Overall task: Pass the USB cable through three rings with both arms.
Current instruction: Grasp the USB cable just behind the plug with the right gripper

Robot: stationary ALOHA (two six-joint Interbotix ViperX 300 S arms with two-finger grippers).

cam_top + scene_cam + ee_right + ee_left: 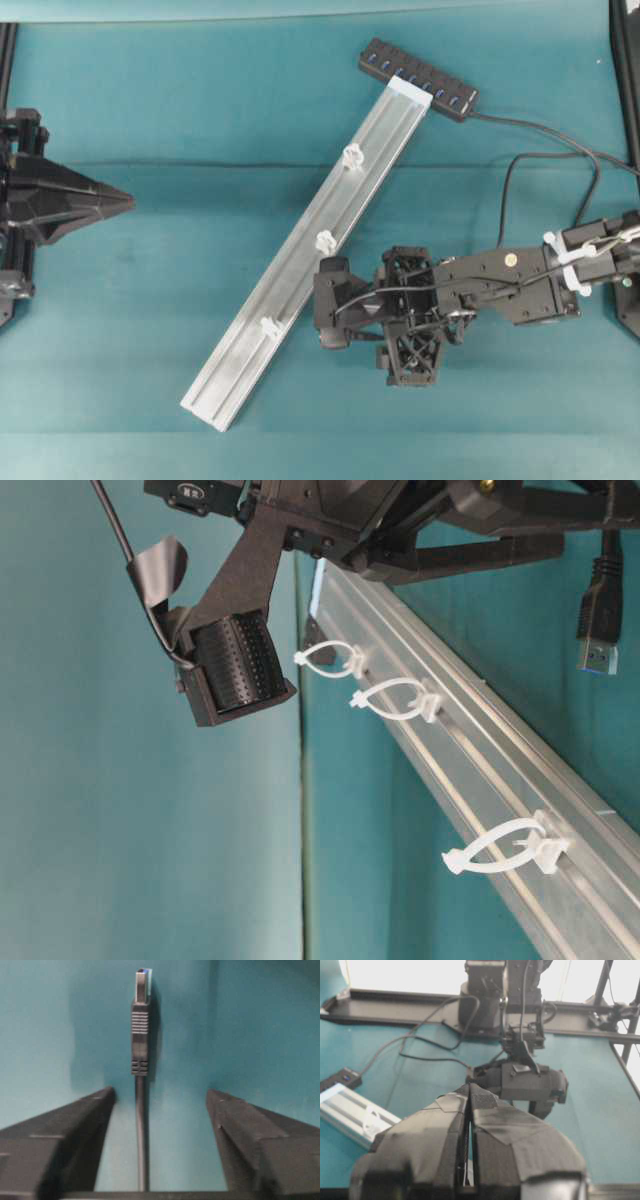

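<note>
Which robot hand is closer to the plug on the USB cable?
Right. The right gripper has the plug lying between its open fingers; the left gripper sits shut far across the table.

Black USB cable lies straight on teal cloth; three rings stand unthreaded.

Overhead, the right arm covers the USB cable beyond its loop, so we lose the plug there. At table level, the frame's top edge cuts the cable; the rail runs off bottom right.
</note>
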